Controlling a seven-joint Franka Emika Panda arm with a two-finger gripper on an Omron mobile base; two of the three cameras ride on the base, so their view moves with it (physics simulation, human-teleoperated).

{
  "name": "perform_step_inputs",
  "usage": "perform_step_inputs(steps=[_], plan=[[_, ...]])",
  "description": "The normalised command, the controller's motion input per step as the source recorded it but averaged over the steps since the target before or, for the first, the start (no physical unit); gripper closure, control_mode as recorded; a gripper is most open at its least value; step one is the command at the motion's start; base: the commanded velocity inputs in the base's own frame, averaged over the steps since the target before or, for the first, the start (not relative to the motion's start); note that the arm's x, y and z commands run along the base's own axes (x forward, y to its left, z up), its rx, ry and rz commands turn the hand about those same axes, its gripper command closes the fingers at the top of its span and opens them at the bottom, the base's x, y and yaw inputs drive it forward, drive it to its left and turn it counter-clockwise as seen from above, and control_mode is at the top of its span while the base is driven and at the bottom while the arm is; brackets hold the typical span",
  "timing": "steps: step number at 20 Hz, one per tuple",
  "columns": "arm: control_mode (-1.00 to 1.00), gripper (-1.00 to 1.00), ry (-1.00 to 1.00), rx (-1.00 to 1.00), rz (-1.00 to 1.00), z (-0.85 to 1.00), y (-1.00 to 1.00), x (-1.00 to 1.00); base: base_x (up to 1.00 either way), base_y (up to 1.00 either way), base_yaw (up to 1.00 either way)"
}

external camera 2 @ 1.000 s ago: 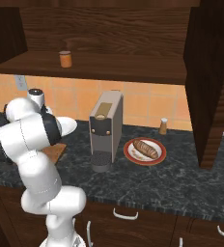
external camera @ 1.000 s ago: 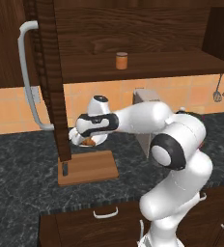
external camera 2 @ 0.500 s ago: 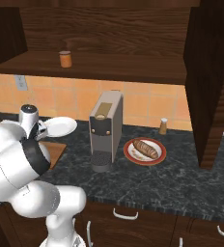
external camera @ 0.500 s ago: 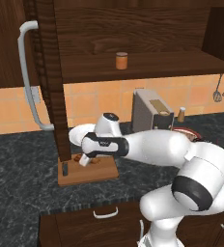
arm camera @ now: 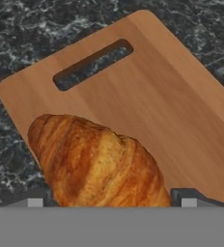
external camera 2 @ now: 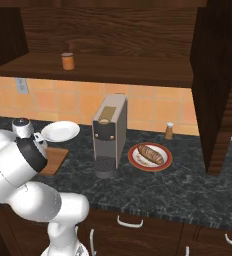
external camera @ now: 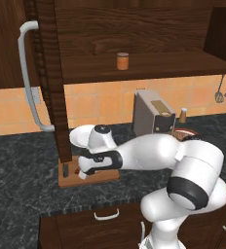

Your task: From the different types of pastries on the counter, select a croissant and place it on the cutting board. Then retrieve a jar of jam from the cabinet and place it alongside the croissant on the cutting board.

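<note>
One croissant (arm camera: 99,161) sits between the pincer's (arm camera: 113,197) tips, above the cutting board (arm camera: 172,101). Whether they grip it, I cannot tell. Its long axis runs away from the hand.

Golden-brown ridged croissant (arm camera: 97,161) lay on flat light-brown wooden cutting board (arm camera: 172,111), board on dark speckled stone surface (arm camera: 27,34); orange-filled jam jar (external camera: 122,61) on cabinet shelf (external camera: 149,68) above.

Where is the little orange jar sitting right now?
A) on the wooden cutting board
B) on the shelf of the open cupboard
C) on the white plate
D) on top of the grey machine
B: the jar of jam stands on the cabinet shelf, high above the counter, while the cutting board holds just the croissant.
</note>
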Motion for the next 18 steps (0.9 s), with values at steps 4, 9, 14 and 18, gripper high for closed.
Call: perform_step_inputs(steps=[4,9,14,18], plan=[[-1.00,1.00,-0.03,-0.10,0.00,0.00,0.03,0.05,0.00,0.00,0.00],[-1.00,-1.00,-0.07,-0.07,0.00,0.04,0.02,0.05,0.00,0.00,0.00],[-1.00,-1.00,-0.16,-0.01,0.00,0.64,0.00,-0.05,0.00,0.00,0.00],[-1.00,-1.00,-0.15,0.00,0.00,0.79,0.00,-0.11,0.00,0.00,0.00]])
